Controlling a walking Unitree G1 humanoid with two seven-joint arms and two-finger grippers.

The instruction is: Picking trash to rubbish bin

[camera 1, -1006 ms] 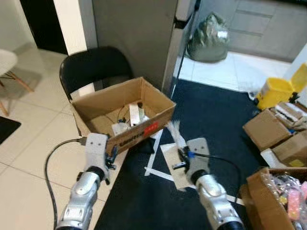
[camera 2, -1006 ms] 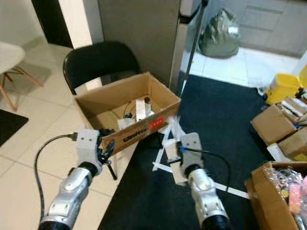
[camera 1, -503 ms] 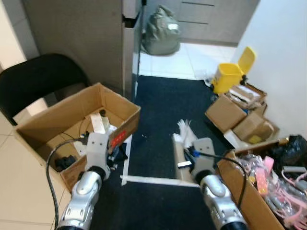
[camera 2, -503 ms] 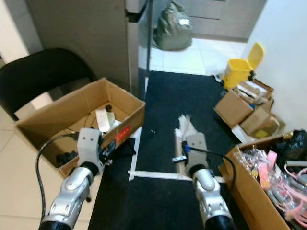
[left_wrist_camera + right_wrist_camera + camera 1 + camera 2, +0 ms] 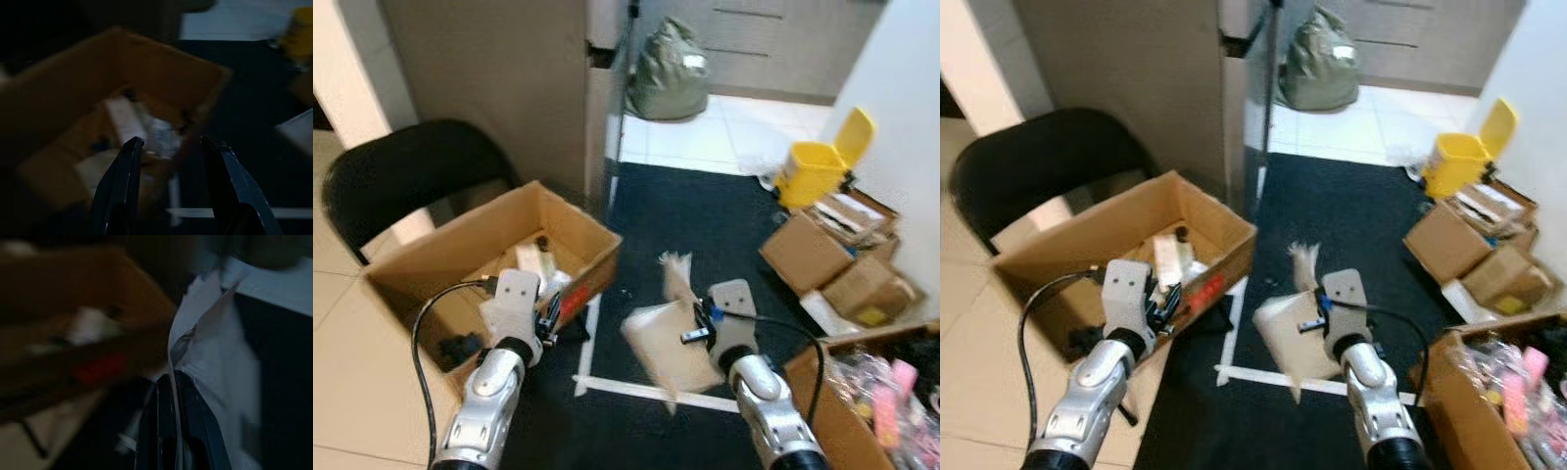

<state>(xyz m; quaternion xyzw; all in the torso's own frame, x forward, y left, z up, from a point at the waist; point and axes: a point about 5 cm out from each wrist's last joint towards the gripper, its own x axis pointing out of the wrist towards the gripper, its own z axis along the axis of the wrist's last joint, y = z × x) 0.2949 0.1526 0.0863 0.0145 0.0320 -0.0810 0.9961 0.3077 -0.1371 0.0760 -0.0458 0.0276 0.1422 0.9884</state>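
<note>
Right tool (image 5: 171,396) was pinched flat on a pale paper bag (image 5: 671,338), its torn top sticking up, held in the air over the dark mat (image 5: 705,225). The bag was motion-blurred and hid the tool's tips in the head views. Left tool (image 5: 171,186) was spread apart and empty, just in front of the open cardboard box (image 5: 460,269). Box contents were dim and smeared; pale scraps and a dark object could be made out. Box sat on a black chair (image 5: 401,176), which was partly hidden by it. Cartons (image 5: 832,259) crowded the right edge, the nearest cut off. Open mat lay between box and cartons. Farther off were a yellow bin (image 5: 818,162) by the wall and a grey-green sack (image 5: 668,70) on white tile. Since half a second ago the bag had swung from edge-on to face-on, and the view had shifted.
</note>
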